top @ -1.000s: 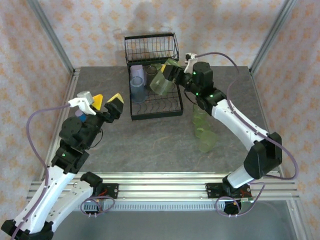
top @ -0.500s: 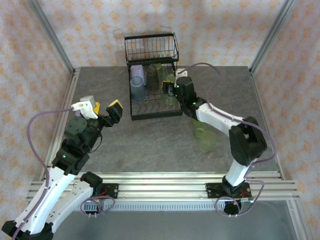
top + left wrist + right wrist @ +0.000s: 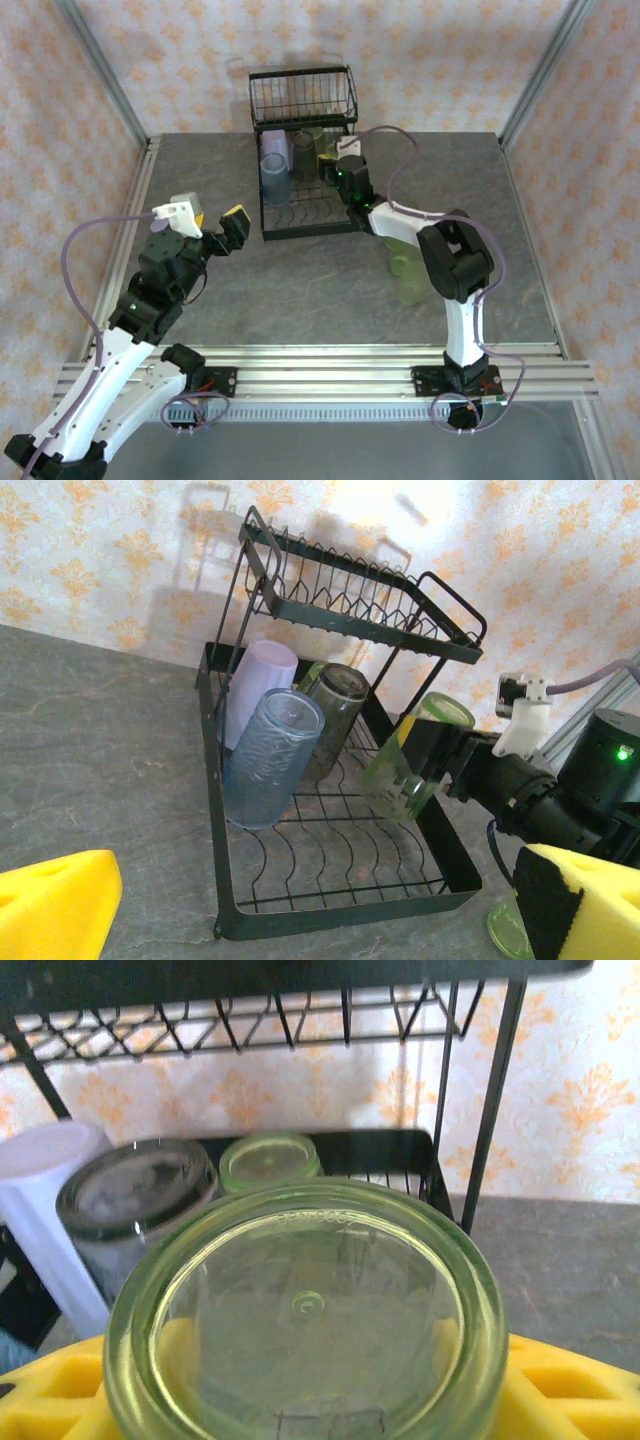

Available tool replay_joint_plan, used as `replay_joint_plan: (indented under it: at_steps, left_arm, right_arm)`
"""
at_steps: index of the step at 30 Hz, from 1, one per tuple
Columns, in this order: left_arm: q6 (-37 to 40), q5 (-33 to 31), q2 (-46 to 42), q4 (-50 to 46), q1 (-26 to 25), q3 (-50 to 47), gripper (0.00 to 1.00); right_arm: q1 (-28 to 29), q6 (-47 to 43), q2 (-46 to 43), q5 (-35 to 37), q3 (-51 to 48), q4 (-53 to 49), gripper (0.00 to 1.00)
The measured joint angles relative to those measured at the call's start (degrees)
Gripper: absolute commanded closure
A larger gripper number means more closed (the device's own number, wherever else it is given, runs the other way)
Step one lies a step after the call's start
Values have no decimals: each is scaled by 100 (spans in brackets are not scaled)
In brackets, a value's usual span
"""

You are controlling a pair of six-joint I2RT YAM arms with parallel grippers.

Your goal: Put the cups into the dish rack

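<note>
Tumbler of light-green translucent plastic [image 3: 305, 1310], probably light and slick; your right gripper [image 3: 332, 172] pinches its walls inside the black wire dish rack [image 3: 211, 780]; left gripper [image 3: 215, 213] wide, empty.

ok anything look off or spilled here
Nothing spilled or damaged. The light blue cup, lavender cup and dark grey cup lean tilted in the dish rack rather than upright, and the right pincer holds a green cup tilted over it.

We've got the dish rack [image 3: 312, 231] upper centre, a few cups [image 3: 273, 178] in its left half, more cups [image 3: 412, 285] on the table [image 3: 300, 290] to its lower right.
</note>
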Motion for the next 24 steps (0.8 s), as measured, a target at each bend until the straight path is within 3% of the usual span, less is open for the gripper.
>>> replay_joint_plan:
  at_steps: [14,24]
  left_arm:
    - [13,2,103,-111,0,42,1]
    - [15,4,170,-125,0,107,1]
  right_arm:
    - [-160,-125,1113,179,1360,133,43]
    - [-214,-216,1530,291,1818,70,43]
